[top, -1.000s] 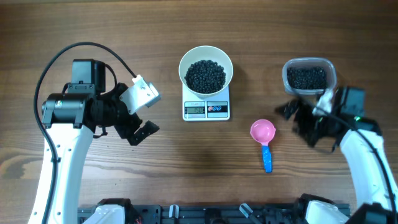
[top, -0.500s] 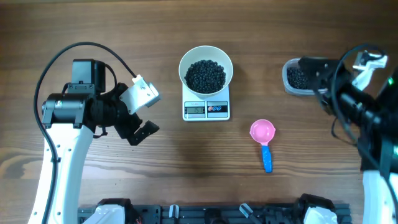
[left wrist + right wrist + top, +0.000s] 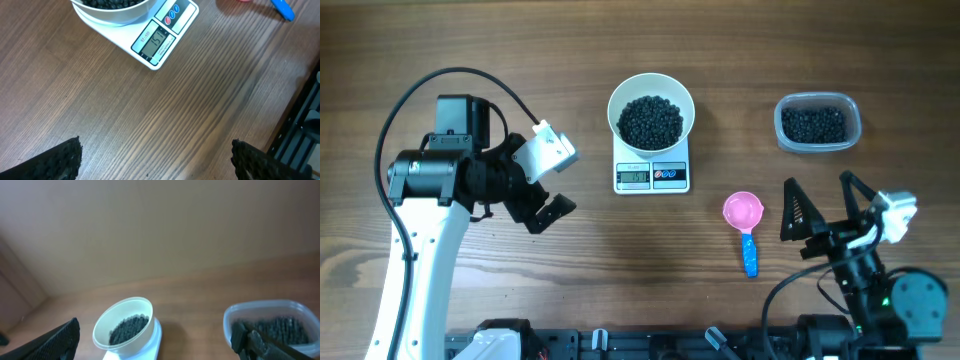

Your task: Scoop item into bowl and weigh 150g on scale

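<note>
The white bowl stands on the scale, holding a heap of black beads. More beads lie in a clear tub at the far right. My left gripper hovers open left of the scale, over bare wood. In the left wrist view its gripper is empty, with the scale and bowl ahead. My right gripper is open and empty near the front edge, pointing towards the tub. The right wrist view shows the bowl and tub beyond its gripper.
A pink scoop with a blue handle lies on the wood between the scale and my right gripper. The table's front edge with a black rail runs between both arm bases.
The right arm swung up past the tub and is now held high near the front edge, facing the tub. The left arm, bowl, scale and scoop have not moved.
</note>
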`<action>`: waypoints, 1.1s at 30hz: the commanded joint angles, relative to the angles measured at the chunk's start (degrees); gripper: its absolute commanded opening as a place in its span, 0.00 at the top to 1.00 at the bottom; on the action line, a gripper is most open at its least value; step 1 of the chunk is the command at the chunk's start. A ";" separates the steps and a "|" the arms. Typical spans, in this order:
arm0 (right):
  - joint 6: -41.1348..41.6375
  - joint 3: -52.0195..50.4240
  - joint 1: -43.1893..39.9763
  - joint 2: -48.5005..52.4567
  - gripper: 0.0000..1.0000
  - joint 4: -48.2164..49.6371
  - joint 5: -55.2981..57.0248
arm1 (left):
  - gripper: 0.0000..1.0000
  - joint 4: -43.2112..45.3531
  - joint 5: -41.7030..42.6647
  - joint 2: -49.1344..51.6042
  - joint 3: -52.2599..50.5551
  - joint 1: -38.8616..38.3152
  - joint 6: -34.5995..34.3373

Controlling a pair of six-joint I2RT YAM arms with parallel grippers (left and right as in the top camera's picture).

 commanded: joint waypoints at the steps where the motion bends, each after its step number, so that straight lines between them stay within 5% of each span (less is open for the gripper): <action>1: -4.26 -7.98 0.28 -6.36 0.00 6.38 2.16 | 0.00 0.07 0.94 -0.20 -0.24 0.37 1.11; 24: -11.63 -28.11 2.71 -11.39 0.00 21.20 6.80 | 0.00 0.07 0.94 -0.17 -0.24 0.37 1.11; 33: -16.13 -28.37 5.11 -11.37 0.00 19.15 10.58 | 0.00 0.07 0.94 -0.17 -0.24 0.37 1.11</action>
